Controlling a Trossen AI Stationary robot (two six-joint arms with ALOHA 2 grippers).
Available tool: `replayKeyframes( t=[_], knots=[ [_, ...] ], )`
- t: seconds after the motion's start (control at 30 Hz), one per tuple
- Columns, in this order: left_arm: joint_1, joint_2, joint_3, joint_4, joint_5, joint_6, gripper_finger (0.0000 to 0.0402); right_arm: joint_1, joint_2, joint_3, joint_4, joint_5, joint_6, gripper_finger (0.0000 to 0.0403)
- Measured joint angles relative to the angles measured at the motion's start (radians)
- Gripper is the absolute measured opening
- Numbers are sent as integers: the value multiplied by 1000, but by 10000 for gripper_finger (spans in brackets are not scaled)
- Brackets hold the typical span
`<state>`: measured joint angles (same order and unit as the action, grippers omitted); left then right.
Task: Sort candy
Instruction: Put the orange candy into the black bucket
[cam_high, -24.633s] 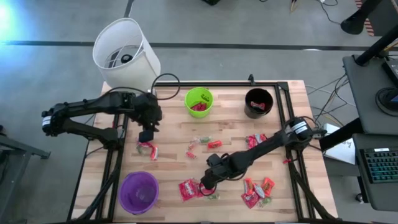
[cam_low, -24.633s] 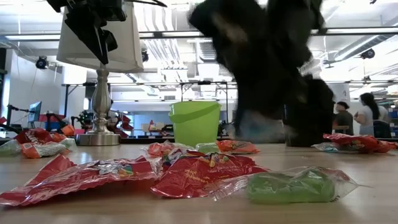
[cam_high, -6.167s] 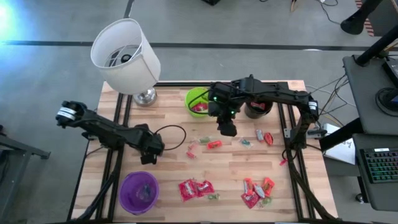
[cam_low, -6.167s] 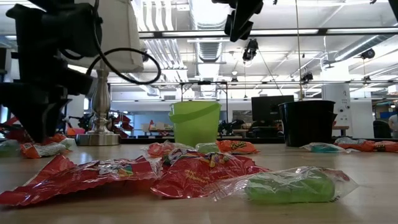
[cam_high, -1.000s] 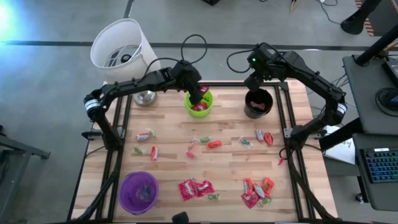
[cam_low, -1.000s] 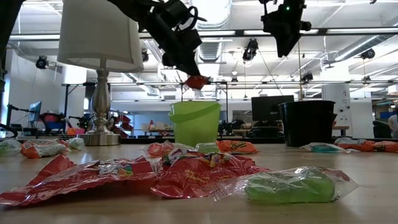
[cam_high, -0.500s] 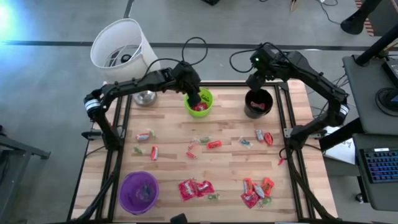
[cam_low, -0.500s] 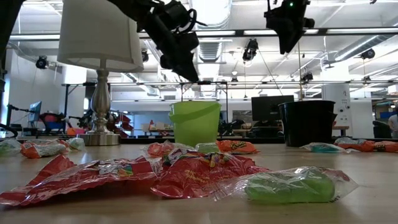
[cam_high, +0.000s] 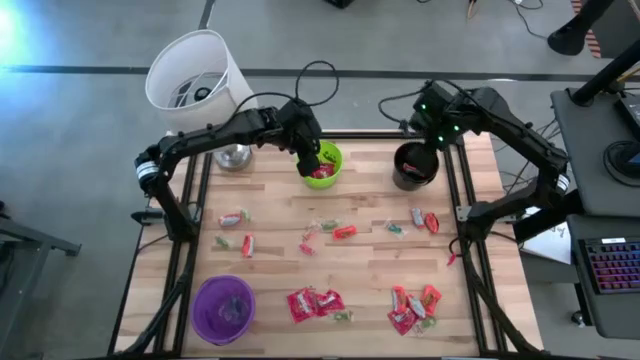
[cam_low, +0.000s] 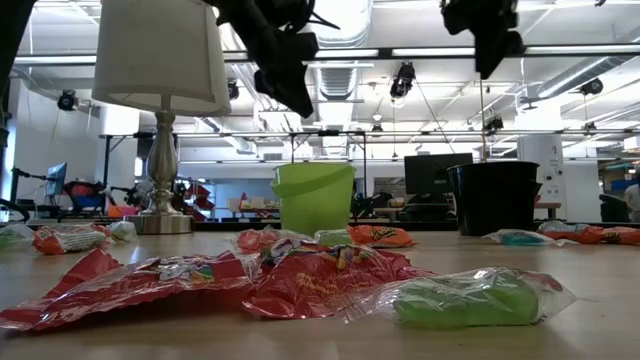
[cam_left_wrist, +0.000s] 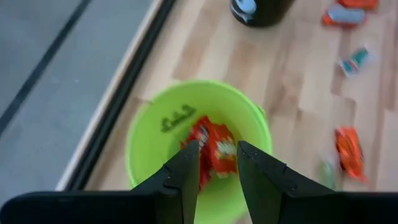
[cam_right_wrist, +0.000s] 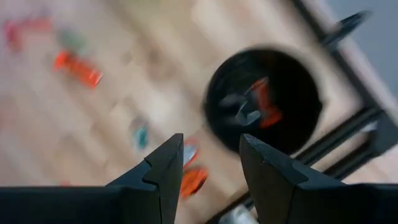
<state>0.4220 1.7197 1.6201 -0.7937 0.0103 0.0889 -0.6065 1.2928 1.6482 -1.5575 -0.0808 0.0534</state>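
the left gripper (cam_high: 309, 155) hung over the green cup (cam_high: 321, 164), its fingers (cam_left_wrist: 186, 171) a little apart with nothing between them, and red-orange wrapped pieces lay in the bottom of that cup, so this looked like the end of a drop-off. the right gripper (cam_high: 437, 128) was high beside the black cup (cam_high: 414, 166), its fingers (cam_right_wrist: 165, 168) spread and empty too; a red piece and a clear-wrapped one showed inside that cup. most of the candy (cam_high: 316, 304) was not yet sorted: red flat packets near the front edge by the purple cup (cam_high: 224, 308), a cluster at the front right, small pieces across the middle of the table (cam_high: 270, 265) and two by the left rail. a lamp (cam_high: 197, 82) stood at the back left corner. the next move probably called for either arm to swing back over the loose sweets, come down with fingers open astride one piece, and close on it; the thin flat wrappers would likely need a low, square approach to catch.
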Motion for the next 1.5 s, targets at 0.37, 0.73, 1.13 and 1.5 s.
replayKeyframes(
  t=[0.37, 0.73, 1.13, 1.5],
  knots=[
    [-98, -54, -11, -157, 2, -39, 91, 137, -178, -296, 13, -84, 146, 151],
    [-222, -161, -12, -295, 1, -81, 91, 297, -296, -476, 111, -85, 462, 151],
    [-311, -341, -12, -384, -1, -99, 91, 346, -273, -620, 247, -85, 526, 151],
    [-310, -437, -12, -392, -2, -99, 91, 364, -244, -671, 486, -174, 584, 140]
  ],
)
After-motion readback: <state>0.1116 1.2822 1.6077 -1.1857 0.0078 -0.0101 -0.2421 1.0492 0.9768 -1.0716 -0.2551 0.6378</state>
